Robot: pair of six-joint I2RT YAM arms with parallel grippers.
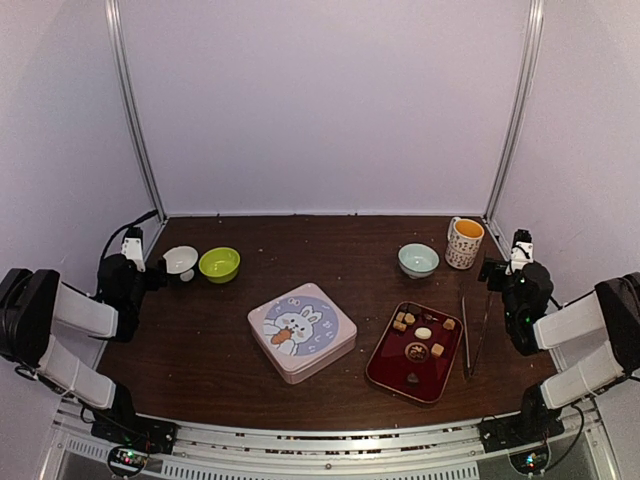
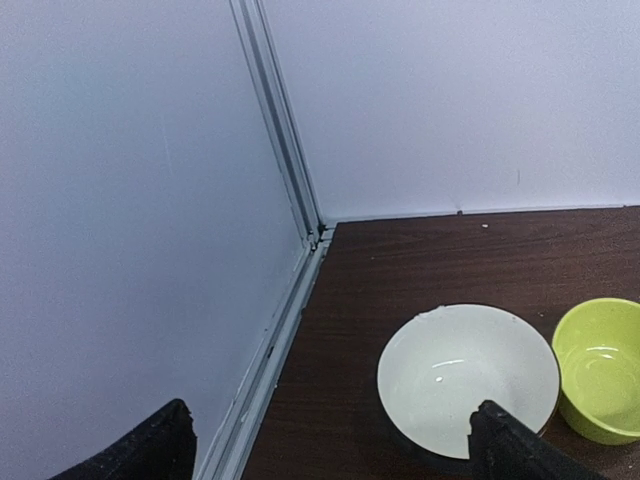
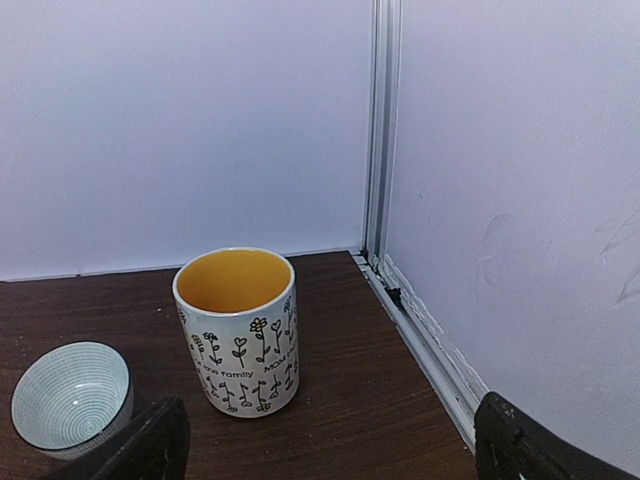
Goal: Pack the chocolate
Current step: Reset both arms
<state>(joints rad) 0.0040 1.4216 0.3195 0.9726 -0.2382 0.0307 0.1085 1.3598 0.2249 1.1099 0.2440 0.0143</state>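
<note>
Dark worktop [image 1: 200, 340]: we find chocolate [image 1: 423, 333] unpacked on the red tray [image 1: 388, 366], tin [image 1: 302, 331] shut. Left hand [image 2: 333, 440] and right hand [image 3: 330, 432] gape wide, empty.

Tan, cream, brown chocolate [image 1: 424, 333]; red tray [image 1: 388, 364]; pink rabbit-print tin [image 1: 302, 332].

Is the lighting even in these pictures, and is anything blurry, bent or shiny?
Top view: soft, even, purplish light; the frame posts bow, so the lens distorts. Left wrist view: small glints inside the white bowl; the near jaws are dark and soft. Right wrist view: the mug is sharp, with faint shadow.
</note>
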